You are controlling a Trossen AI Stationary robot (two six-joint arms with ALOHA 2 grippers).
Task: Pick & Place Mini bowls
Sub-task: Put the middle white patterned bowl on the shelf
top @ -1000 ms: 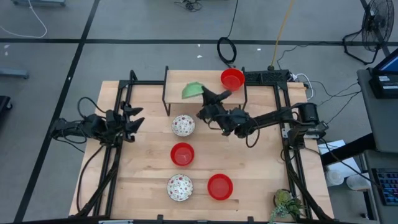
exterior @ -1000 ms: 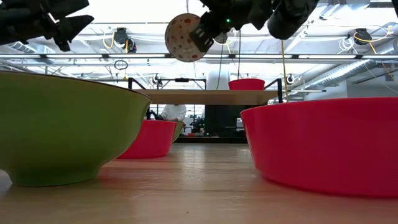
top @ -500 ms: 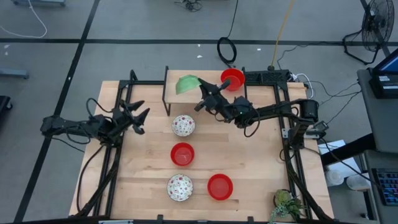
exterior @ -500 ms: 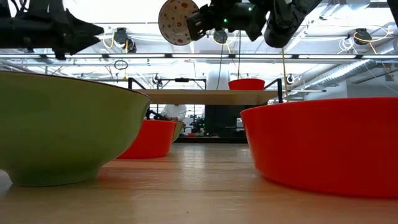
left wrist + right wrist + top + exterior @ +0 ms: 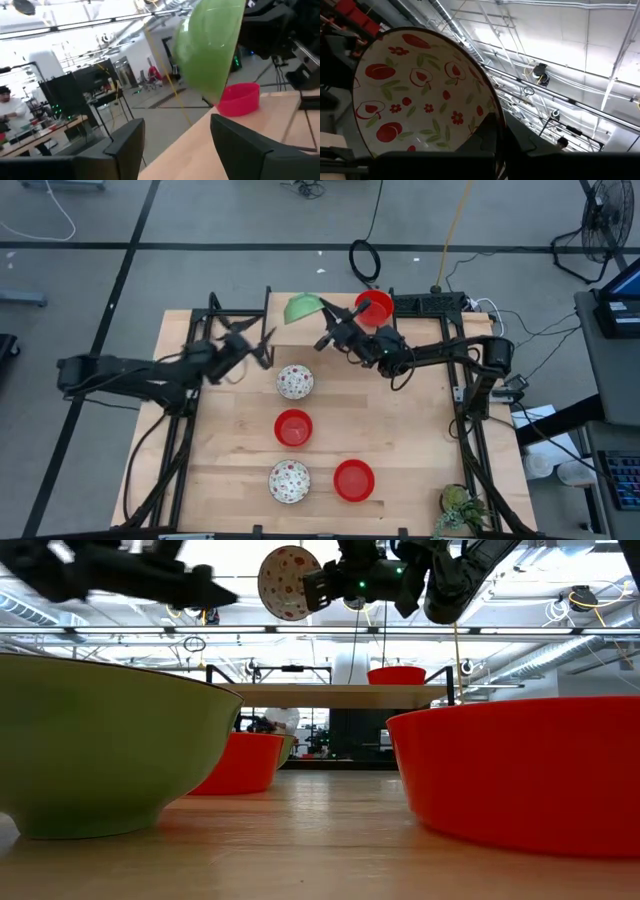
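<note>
R gripper (image 5: 328, 337) holds green-backed patterned bowl (image 5: 301, 308) tilted above shelf (image 5: 272, 330).

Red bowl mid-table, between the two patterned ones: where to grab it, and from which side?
Grip the red bowl by its rim, coming straight down from above, one finger inside and one outside. It sits upright, mouth up, touching no other bowl, so any stretch of the rim is free. Its round, sloping wall would probably slip out of a side grasp.

On my table (image 5: 230, 480): two bowls (image 5: 294, 382) (image 5: 293, 427) mid-column, two more (image 5: 289, 481) (image 5: 353, 480) side by side at front — one bowl (image 5: 373, 307) on the rear shelf (image 5: 280, 340). My right gripper (image 5: 325, 337) holds another bowl (image 5: 301, 309) tilted above the shelf.
</note>
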